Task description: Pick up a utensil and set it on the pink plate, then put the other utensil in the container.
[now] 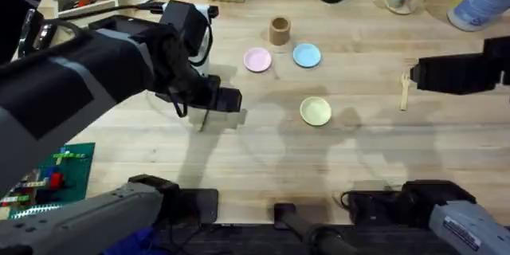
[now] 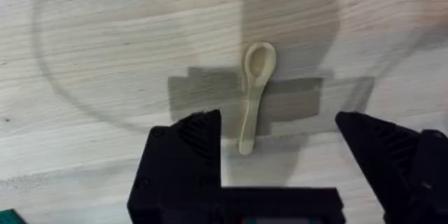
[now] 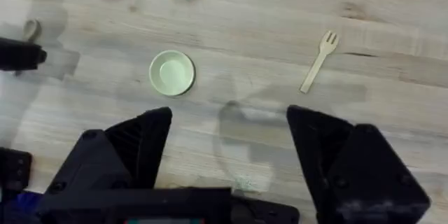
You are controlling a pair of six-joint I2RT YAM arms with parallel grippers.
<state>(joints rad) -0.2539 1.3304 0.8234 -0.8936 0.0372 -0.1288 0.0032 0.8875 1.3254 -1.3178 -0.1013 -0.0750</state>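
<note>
Left wrist view shows the left gripper (image 2: 278, 136) spread wide, empty, straddling the utensil (image 2: 254, 92) on the table (image 2: 105, 77).

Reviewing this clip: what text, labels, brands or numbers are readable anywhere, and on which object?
No text can be read here.
White label on the right arm's base: dark print, too small to read.
Bottle at the far right edge: label print too blurred.
Green circuit board: markings too small.
</note>
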